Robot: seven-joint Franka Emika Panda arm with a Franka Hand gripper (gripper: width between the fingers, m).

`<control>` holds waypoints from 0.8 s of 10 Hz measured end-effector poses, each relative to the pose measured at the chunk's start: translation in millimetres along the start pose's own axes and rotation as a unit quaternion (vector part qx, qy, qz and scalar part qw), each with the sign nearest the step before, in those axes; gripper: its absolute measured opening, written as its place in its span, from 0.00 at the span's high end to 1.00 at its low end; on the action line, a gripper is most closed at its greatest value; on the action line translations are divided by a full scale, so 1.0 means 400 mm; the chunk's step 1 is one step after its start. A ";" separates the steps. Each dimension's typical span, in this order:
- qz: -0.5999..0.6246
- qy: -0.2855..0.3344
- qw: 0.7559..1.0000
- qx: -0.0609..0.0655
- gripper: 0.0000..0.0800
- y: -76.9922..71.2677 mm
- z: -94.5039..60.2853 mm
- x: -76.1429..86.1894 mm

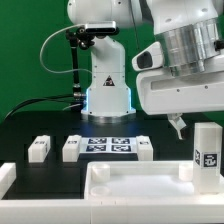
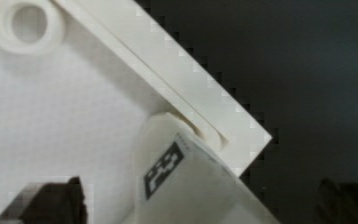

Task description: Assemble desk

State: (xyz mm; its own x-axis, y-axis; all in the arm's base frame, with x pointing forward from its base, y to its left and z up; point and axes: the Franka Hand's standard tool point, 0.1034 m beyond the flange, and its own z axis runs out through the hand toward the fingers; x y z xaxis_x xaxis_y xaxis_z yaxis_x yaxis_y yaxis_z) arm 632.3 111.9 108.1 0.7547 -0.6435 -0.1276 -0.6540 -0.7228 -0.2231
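Below the claw (image 2: 202,200), a leg (image 2: 179,172) is standing at the panel's (image 2: 78,115) corner, between wide-spread fingers (image 2: 48,200) that are gripping nothing. Seating this leg is seemingly the step in hand. Next, the claw is probably needing to close on the leg and twist it tight.

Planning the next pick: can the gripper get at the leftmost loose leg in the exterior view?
Probably yes. That leg lies alone on the black table, apart from its neighbour, nothing over it. The open gripper hangs far to the exterior view's right.
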 end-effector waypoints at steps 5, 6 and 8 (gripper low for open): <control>-0.225 0.023 0.973 -0.037 0.37 -0.018 0.000 0.012; -0.221 0.023 0.974 -0.036 0.37 -0.018 0.001 0.012; -0.149 0.026 0.988 -0.037 0.61 -0.009 0.001 0.019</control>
State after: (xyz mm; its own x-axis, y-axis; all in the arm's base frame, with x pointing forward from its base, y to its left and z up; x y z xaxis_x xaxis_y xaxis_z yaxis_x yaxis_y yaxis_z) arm 640.4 109.6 107.7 0.9121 -0.4097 -0.0170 -0.4063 -0.8974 -0.1719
